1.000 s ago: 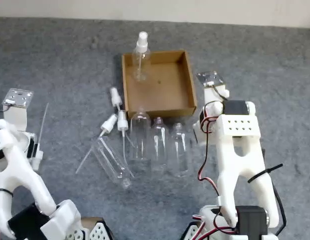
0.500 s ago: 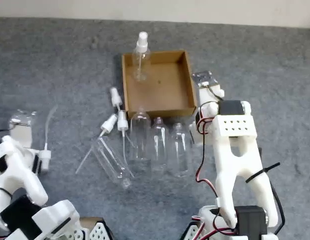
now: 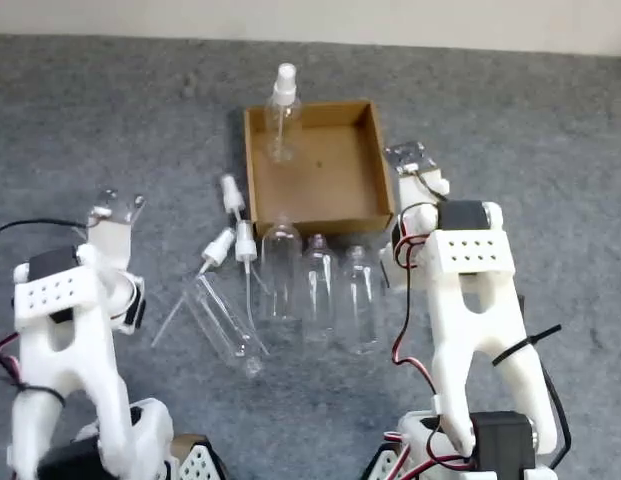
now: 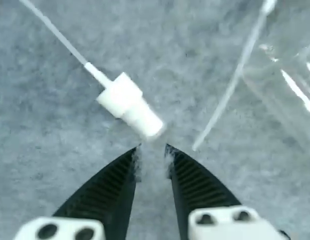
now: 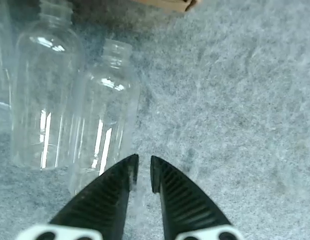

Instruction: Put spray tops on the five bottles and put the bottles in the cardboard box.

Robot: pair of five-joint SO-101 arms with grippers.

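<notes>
My left gripper [image 4: 152, 148] hovers low over the carpet, its fingers a narrow gap apart with nothing between them. A white spray top [image 4: 130, 107] with its thin tube lies just ahead of the tips. My right gripper [image 5: 143, 159] is shut beside the base of the rightmost lying bottle [image 5: 106, 107]. Three clear bottles [image 3: 318, 285] lie side by side in front of the cardboard box [image 3: 382, 175], and another bottle [image 3: 225, 325] lies at a slant to their left. Inside the box, one bottle [image 3: 282, 115] with a spray top fitted leans against the far left corner.
Three loose spray tops [image 3: 232, 195] [image 3: 218, 248] [image 3: 246, 245] lie left of the box, their tubes trailing toward the slanted bottle. The left arm [image 3: 65, 330] and right arm [image 3: 475, 300] flank the bottles. Grey carpet [image 3: 550, 130] covers the table.
The left arm has swung in from the left edge toward the middle and now stands over the spray top it was beside. The right arm has shifted slightly left.
</notes>
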